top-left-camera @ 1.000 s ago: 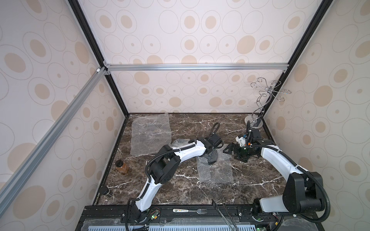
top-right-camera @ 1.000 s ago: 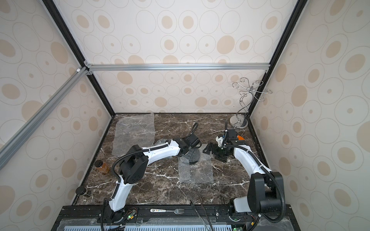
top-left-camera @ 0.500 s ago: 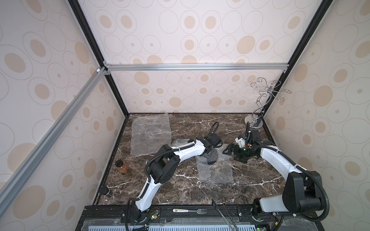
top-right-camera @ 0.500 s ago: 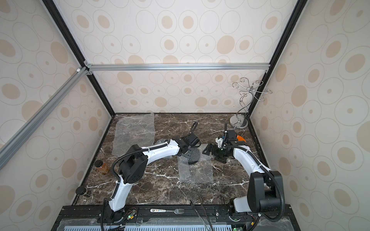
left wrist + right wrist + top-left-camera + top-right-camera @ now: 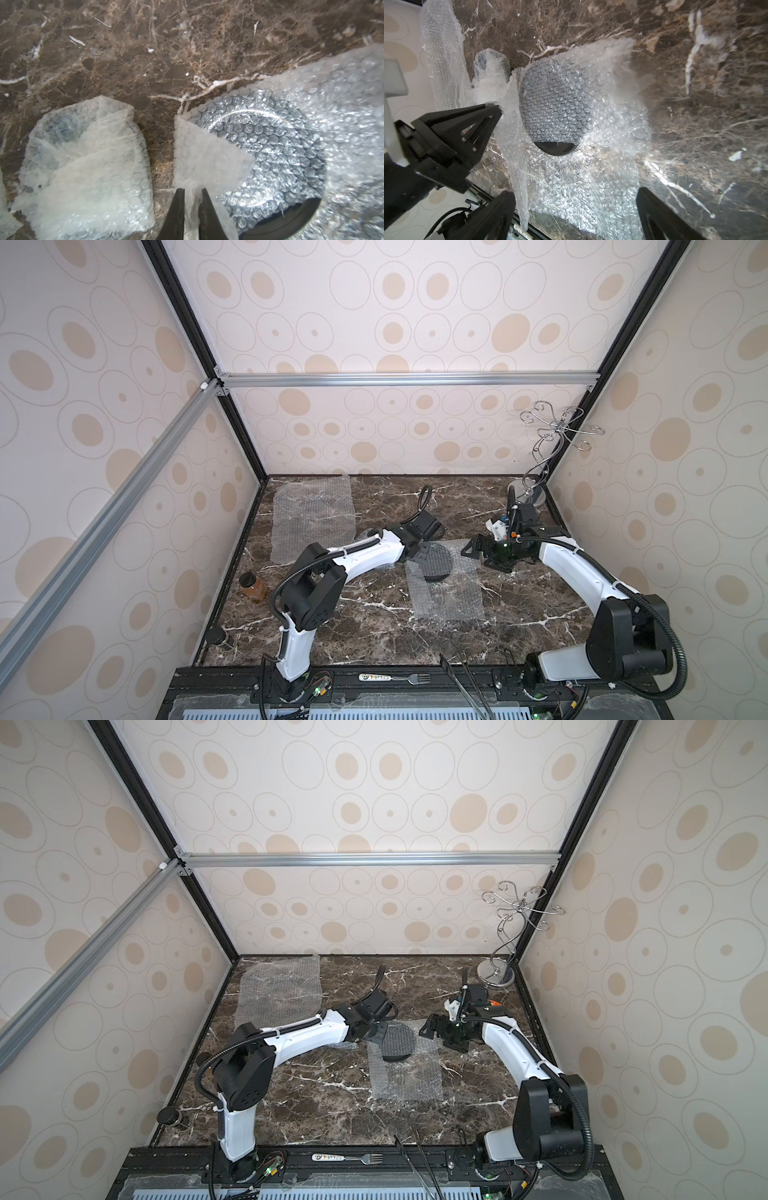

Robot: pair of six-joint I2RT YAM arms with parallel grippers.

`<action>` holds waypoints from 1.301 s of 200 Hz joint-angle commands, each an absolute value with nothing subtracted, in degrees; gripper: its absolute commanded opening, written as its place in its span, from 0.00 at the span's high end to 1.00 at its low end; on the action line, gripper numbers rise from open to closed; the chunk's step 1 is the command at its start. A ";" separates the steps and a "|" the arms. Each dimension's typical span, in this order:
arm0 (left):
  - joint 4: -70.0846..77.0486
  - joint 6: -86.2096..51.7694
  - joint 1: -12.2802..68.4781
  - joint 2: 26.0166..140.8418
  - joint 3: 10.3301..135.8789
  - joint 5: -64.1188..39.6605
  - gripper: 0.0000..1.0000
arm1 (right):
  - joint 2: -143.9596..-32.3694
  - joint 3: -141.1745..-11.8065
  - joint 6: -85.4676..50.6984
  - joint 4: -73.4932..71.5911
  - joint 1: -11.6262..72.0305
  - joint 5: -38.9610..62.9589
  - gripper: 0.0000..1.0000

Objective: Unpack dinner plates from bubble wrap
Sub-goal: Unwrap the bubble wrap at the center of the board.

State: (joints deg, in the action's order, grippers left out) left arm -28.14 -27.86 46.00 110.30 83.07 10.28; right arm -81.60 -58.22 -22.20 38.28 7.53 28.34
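1. The bubble wrap (image 5: 451, 599) lies mid-worktop (image 5: 374, 635), its long axis running from the near edge to the far edge.
2. The dark grey plate (image 5: 436, 566) sits under its far end, only the near rim bare.
3. My left gripper (image 5: 192, 190) is clamped on the wrap's flap at the plate's left rim; the plate lies to its right, so I'd peel leftward.
4. My right gripper (image 5: 469, 551) hovers just right of the plate, jaws apart.

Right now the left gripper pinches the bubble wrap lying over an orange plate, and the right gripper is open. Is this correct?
Not quite: the plate is dark grey, not orange, as the right wrist view shows. The left gripper does pinch the bubble wrap, and the right gripper is open.
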 commanded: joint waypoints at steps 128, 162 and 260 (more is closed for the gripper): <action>-15.91 -33.13 40.96 97.80 66.30 2.20 0.71 | -93.96 -67.74 -24.86 36.21 19.65 26.66 0.08; -15.47 -33.22 40.18 95.53 64.75 2.31 0.58 | -97.60 -70.46 -25.14 35.42 21.72 26.55 0.08; -12.75 -34.69 37.34 87.97 57.21 1.32 0.49 | -109.16 -82.18 -25.37 35.24 27.57 27.52 0.09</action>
